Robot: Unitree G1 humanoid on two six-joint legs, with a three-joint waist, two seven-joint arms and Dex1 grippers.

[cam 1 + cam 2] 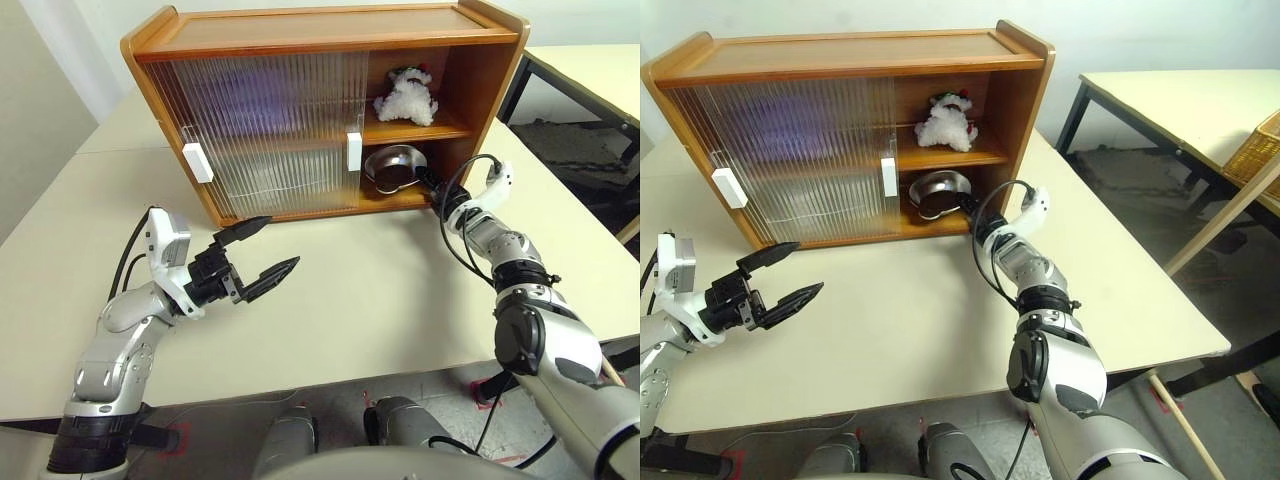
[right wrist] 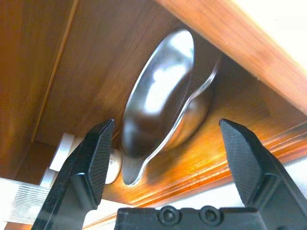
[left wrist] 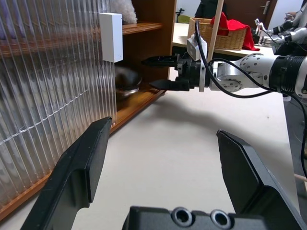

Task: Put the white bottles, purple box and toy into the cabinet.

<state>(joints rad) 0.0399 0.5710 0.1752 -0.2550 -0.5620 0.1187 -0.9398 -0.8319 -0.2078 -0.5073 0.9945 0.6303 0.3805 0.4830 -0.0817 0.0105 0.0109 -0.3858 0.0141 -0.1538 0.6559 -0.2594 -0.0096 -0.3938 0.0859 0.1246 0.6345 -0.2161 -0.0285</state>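
Note:
The brown cabinet (image 1: 330, 30) stands on the table, with its ribbed doors covering the left part and the right part open. The white plush toy (image 1: 407, 97) lies on the open upper shelf. A purple blur (image 1: 245, 85), perhaps the purple box, shows through the upper door. The white bottles are hidden. My right gripper (image 2: 166, 125) is open at the mouth of the lower shelf, just in front of a tilted steel bowl (image 2: 163, 100), with nothing between its fingers. My left gripper (image 1: 280, 242) hangs open and empty over the table in front of the doors.
Two white handles (image 1: 353, 150) (image 1: 198, 162) sit on the sliding doors. A small white rounded shape (image 2: 114, 165) peeks from behind the bowl. A second table (image 1: 1160, 100) with a wicker basket (image 1: 1262, 150) stands to the right across a gap.

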